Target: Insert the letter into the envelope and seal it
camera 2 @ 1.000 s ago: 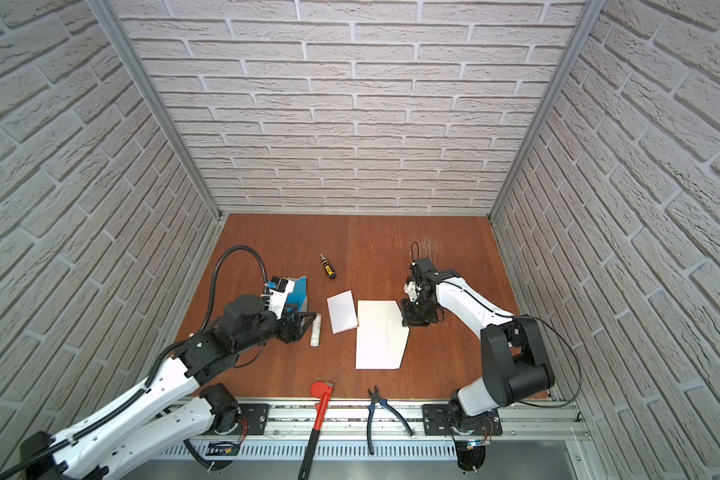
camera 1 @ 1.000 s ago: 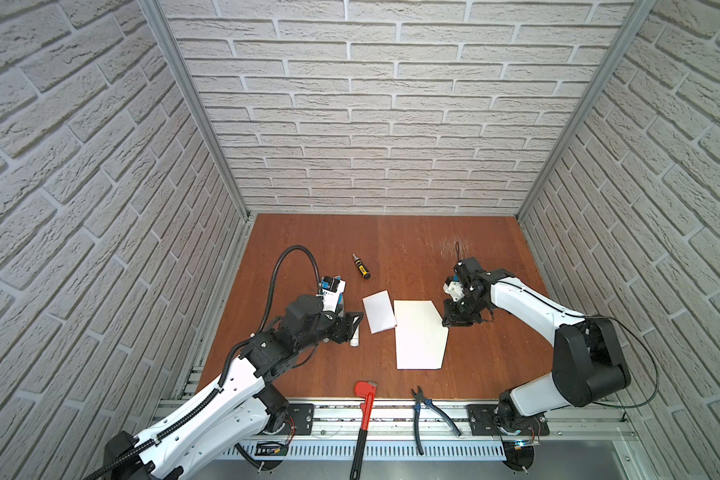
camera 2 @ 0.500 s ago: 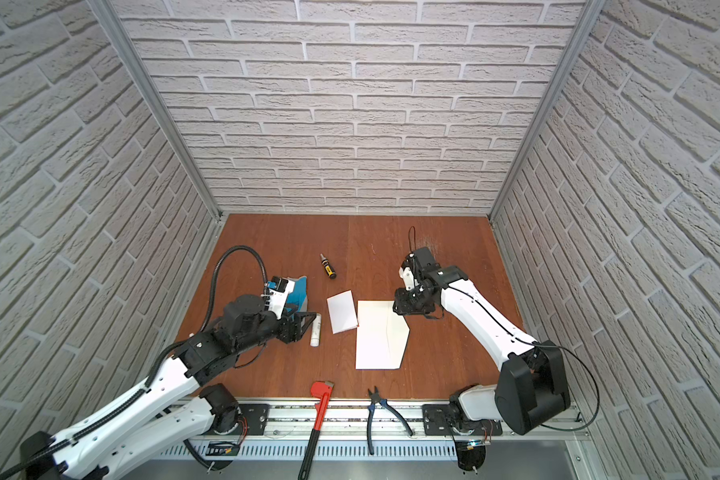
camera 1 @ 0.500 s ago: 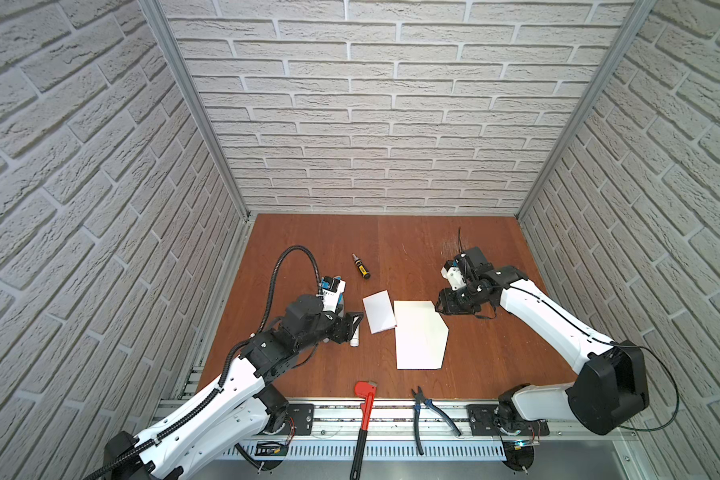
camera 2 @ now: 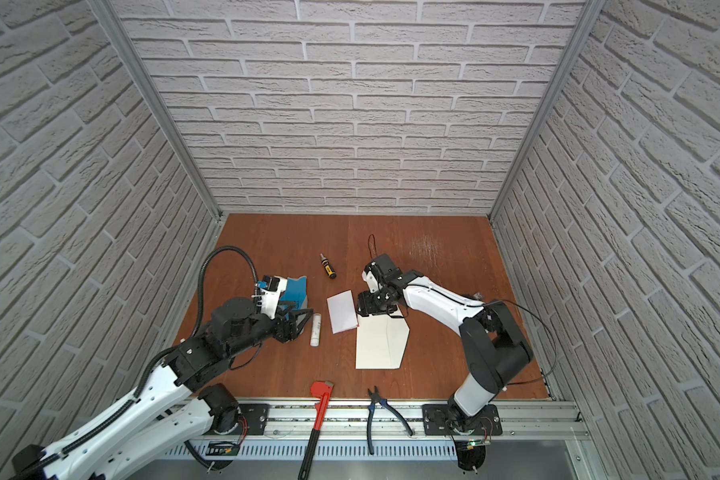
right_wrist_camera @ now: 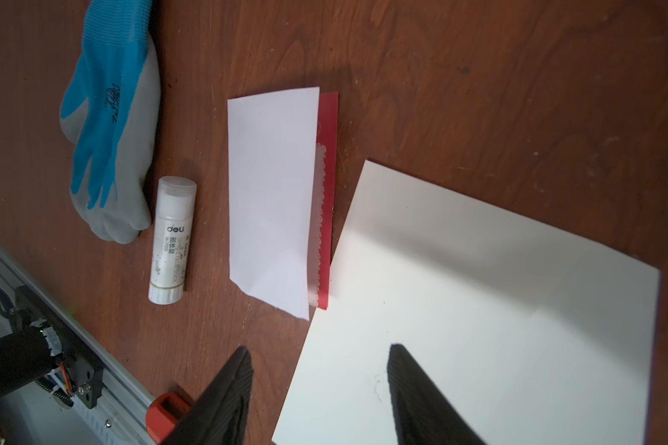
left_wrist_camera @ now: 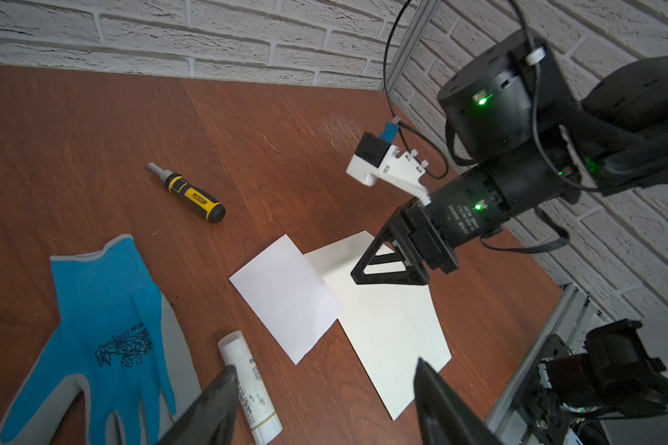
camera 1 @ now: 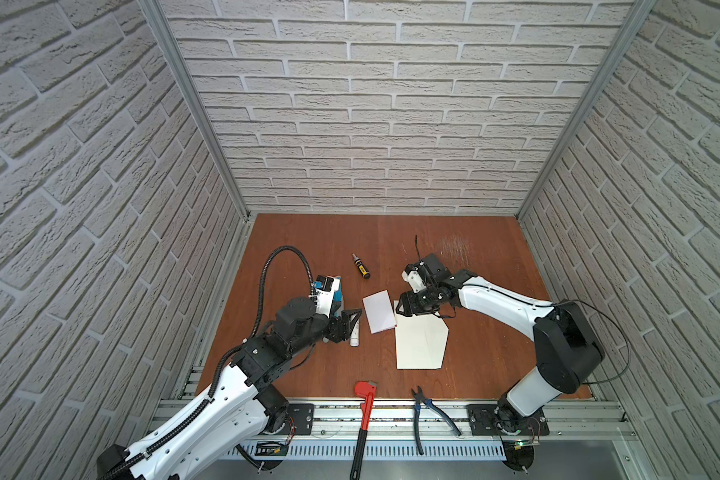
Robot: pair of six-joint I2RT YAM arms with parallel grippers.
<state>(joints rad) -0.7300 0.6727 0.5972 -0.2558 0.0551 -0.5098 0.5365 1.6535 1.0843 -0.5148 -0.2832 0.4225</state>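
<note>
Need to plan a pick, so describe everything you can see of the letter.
The letter is a small rectangular paper card, apparently folded: a plain pale top leaf over a red leaf that shows as a strip along one long edge, trimmed with whitish scalloping. It lies flat on the wooden table, between the glue stick and the envelope, its red-edged corner meeting the envelope's edge; whether it overlaps is unclear. Nothing grips it.
</note>
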